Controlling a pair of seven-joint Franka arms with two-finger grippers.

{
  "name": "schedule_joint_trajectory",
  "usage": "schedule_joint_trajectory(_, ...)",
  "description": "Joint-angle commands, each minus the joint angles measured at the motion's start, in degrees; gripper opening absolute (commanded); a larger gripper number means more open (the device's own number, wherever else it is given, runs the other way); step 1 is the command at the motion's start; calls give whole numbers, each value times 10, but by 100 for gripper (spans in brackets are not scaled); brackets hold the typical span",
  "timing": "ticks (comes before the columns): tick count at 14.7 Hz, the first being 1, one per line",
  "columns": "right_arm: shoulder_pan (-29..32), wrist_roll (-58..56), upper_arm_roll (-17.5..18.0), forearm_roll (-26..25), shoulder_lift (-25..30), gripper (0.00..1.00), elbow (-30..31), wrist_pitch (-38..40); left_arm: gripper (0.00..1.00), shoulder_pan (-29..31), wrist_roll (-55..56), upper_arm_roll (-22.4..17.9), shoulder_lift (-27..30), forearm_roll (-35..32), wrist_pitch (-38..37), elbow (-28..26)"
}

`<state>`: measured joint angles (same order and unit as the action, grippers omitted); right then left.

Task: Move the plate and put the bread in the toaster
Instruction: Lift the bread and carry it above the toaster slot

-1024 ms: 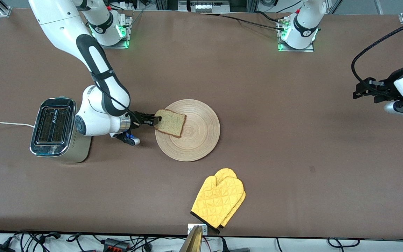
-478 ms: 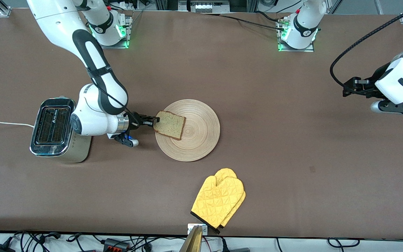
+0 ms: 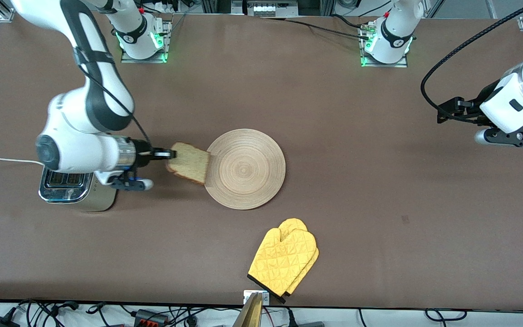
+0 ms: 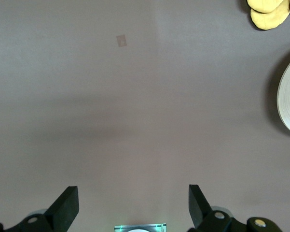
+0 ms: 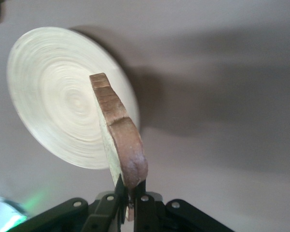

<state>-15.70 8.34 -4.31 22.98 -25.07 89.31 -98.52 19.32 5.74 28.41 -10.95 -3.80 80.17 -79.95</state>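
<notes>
My right gripper (image 3: 167,155) is shut on the crust edge of the brown bread slice (image 3: 189,168) and holds it in the air between the toaster and the plate. In the right wrist view the bread (image 5: 119,140) stands edge-on in my right gripper (image 5: 130,191). The round light-wood plate (image 3: 245,168) lies flat and bare at the table's middle; it also shows in the right wrist view (image 5: 58,96). The cream toaster (image 3: 76,190) stands toward the right arm's end, mostly hidden under that arm. My left gripper (image 3: 443,112) is open and empty, raised over the left arm's end of the table.
A yellow oven mitt (image 3: 284,260) lies near the table's front edge, nearer the front camera than the plate. The toaster's white cord (image 3: 2,160) runs off the table's end. In the left wrist view the plate's rim (image 4: 288,99) and mitt (image 4: 270,10) show.
My right gripper has lifted the bread off the plate and carried it toward the toaster. The left arm has drawn up and in a little over its end of the table.
</notes>
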Motion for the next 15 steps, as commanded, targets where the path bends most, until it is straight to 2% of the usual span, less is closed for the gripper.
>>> schedule_joint_trajectory(1, 4, 0, -12, -102, -10, 0, -77, 80, 100, -5, -4, -7, 39, -13, 23, -39)
schedule_joint_trajectory(3, 4, -2, -17, -183, -4, 0, -84, 99, 100, -58, -5, -89, 92, -6, 94, -117)
schedule_joint_trajectory(5, 4, -11, -34, -249, -1, 0, -86, 132, 100, -116, -5, -162, 123, -4, 123, -163)
schedule_joint_trajectory(7, 3, -57, -37, -313, 15, 0, -124, 170, 100, -132, -3, -174, 138, -4, 126, -182)
schedule_joint_trajectory(9, 7, -76, -48, -354, 15, 0, -157, 209, 100, -133, -4, -176, 163, -4, 146, -219)
schedule_joint_trajectory(11, 8, -101, -68, -373, 15, 0, -164, 218, 100, -131, -3, -180, 192, -1, 170, -263)
schedule_joint_trajectory(13, 8, -131, -101, -375, 13, 0, -163, 215, 100, -129, -3, -182, 184, 13, 170, -248)
schedule_joint_trajectory(15, 9, -123, -118, -376, -5, 0, -163, 212, 100, -128, 1, -180, 178, 13, 160, -240)
